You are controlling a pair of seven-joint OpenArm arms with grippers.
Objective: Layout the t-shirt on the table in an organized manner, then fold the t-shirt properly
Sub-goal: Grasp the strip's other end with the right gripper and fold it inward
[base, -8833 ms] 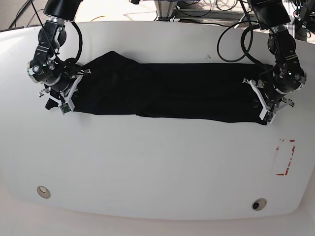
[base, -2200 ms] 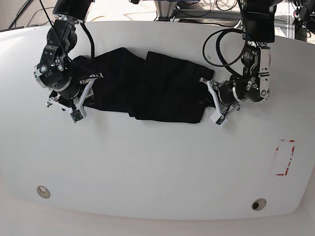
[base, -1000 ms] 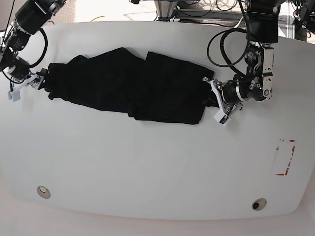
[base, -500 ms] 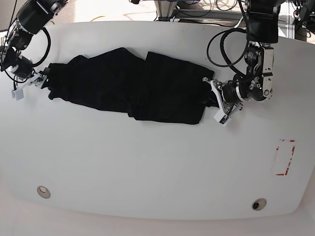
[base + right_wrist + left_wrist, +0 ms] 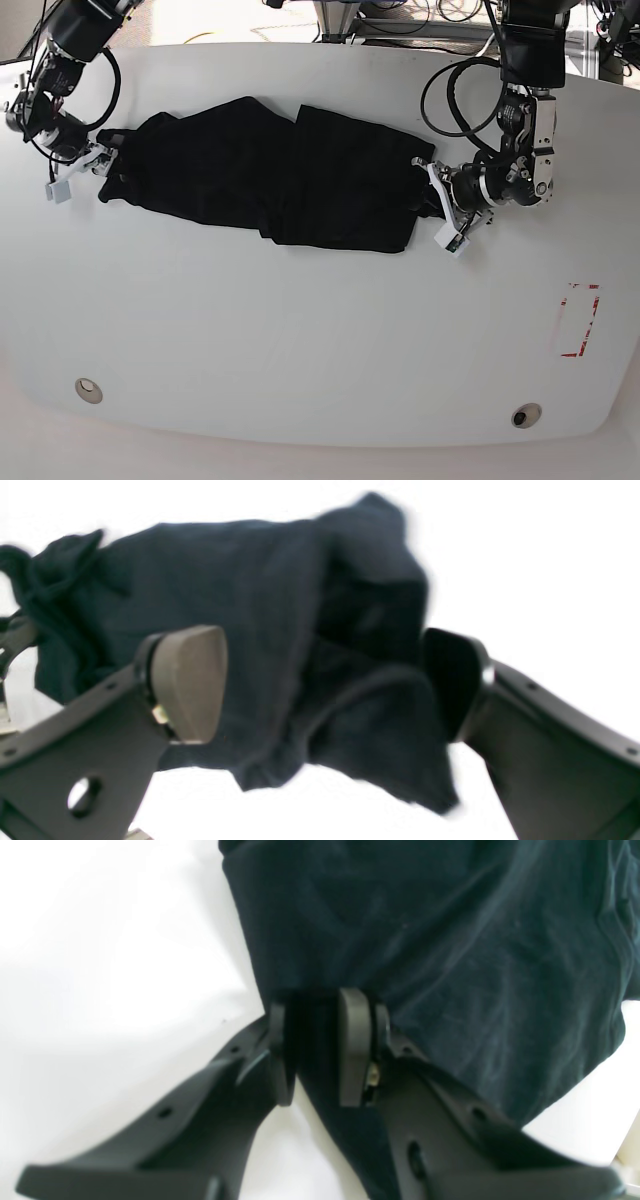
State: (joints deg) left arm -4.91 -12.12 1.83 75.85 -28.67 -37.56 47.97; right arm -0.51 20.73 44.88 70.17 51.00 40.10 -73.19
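One black t-shirt [image 5: 280,185] lies across the table's [image 5: 320,340] upper half. Two grippers: left gripper [image 5: 320,1040] clamps its hem, right gripper [image 5: 320,680] gapes wide.

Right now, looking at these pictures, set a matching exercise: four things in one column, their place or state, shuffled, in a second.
Things:
1. left tool
2. right tool
3. t-shirt
4. red tape mark

Place or state:
A. black, bunched across the table
B. wide open around cloth
C. bare tabletop, clear of the shirt
D. shut on a cloth edge

Pairs: 1-D, 2-B, 3-A, 4-C
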